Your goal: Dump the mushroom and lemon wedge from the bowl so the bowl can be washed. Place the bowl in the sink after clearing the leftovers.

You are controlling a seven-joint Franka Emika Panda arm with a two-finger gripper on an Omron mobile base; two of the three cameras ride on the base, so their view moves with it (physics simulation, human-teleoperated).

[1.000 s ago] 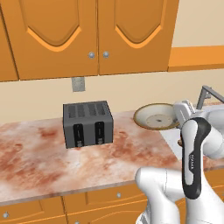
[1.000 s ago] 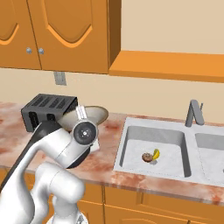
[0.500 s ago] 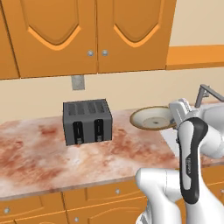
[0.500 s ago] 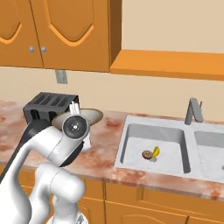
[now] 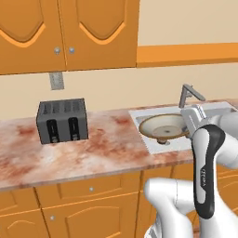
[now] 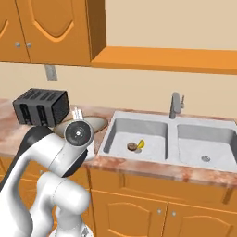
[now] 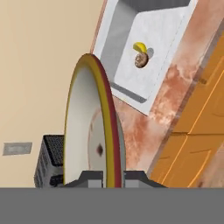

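The tool [image 7: 113, 177] pinched the bowl [image 7: 94, 127] by its rim, its fingertips mostly cut off by the frame's bottom. The arm hid part of the bowl beside the sink [image 6: 164, 121]. Mushroom [image 6: 132, 146] and lemon wedge [image 6: 140, 144] lay touching in the left basin; a toaster [image 5: 62, 120] stood on the counter [image 5: 93, 148].

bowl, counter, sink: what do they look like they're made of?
Bowl: probably glazed ceramic; smooth beige inside, banded olive rim, thin stiff wall held in the claw.
Counter: polished stone or a stone-look laminate; mottled red-brown and cream veining, flat sheen.
Sink: matte white-grey, maybe composite or brushed steel; the render leaves it open. Faucet reads as grey metal.
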